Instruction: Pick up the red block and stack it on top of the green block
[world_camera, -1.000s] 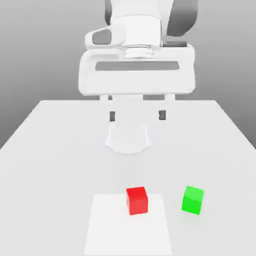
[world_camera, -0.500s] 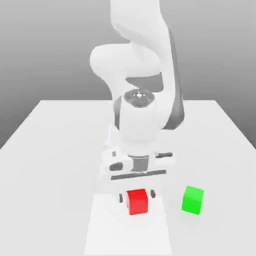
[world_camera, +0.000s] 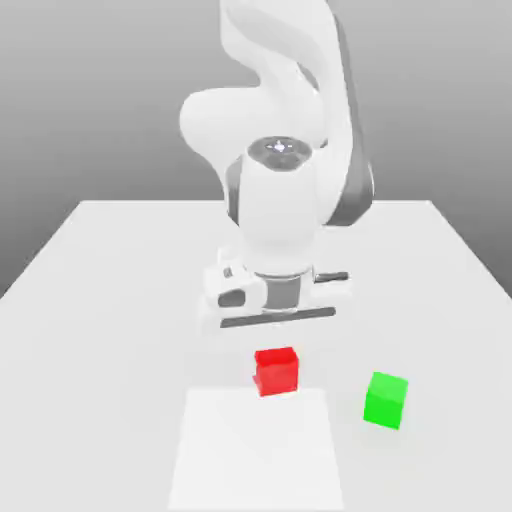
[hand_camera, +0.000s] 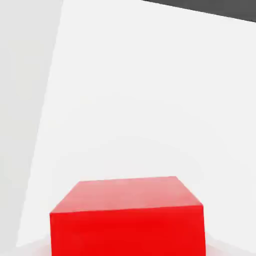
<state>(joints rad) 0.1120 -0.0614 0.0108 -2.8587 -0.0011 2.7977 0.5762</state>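
Note:
The red block hangs just under the white hand of the arm, raised off the table, with my gripper shut on it. In the hand view the red block sits very close, its top face and one side showing above the white table. The green block rests on the table toward the exterior view's right of the red one, apart from it and a little nearer the front edge.
The white table stretches wide around both blocks. A paler rectangular patch lies on the table below the red block. The arm's base and body rise behind the hand.
The hand came down over the red block, closed on it, and has now risen a little with the block in it. The green block has stayed put.

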